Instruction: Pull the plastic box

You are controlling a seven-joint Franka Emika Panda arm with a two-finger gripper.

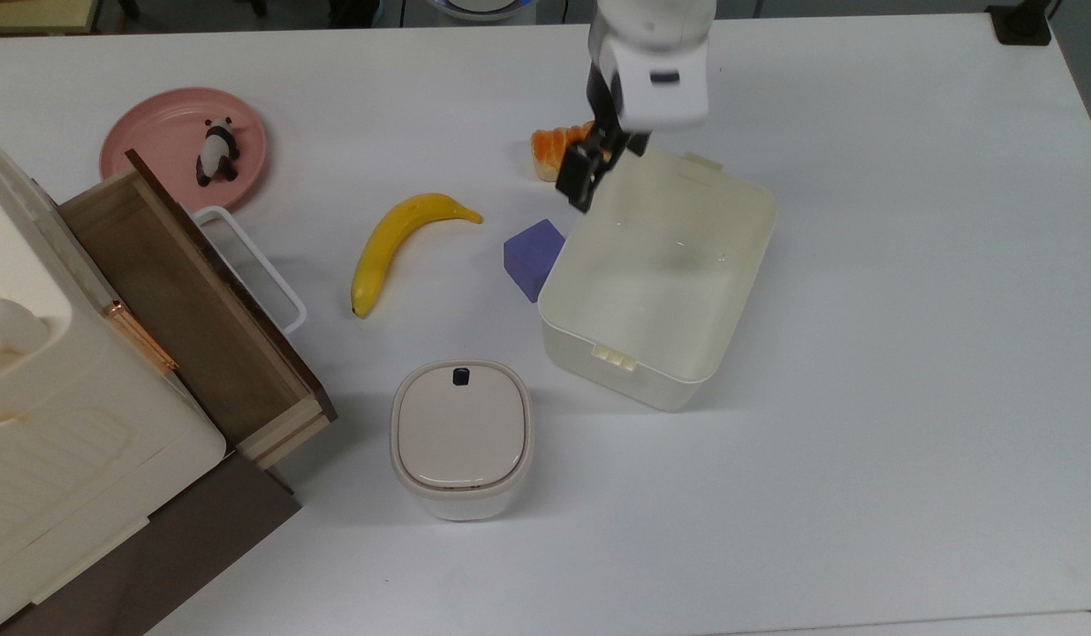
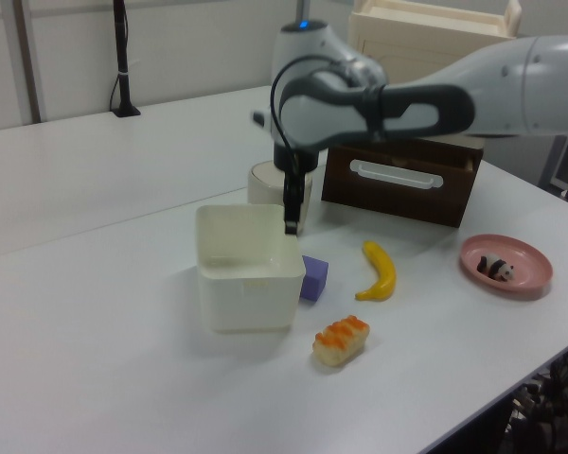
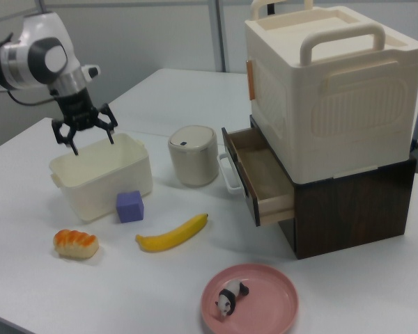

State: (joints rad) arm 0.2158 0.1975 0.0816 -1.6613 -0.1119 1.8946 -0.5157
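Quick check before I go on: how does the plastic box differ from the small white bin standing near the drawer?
The plastic box is lidless, its inside bare; the bin is closed by a beige lid with a dark button. The box is rectangular and clearly larger; the bin is smaller, with a rounded-square top. The box sits right against the purple cube; the bin stands apart from everything. Both are cream-white, upright on the table.
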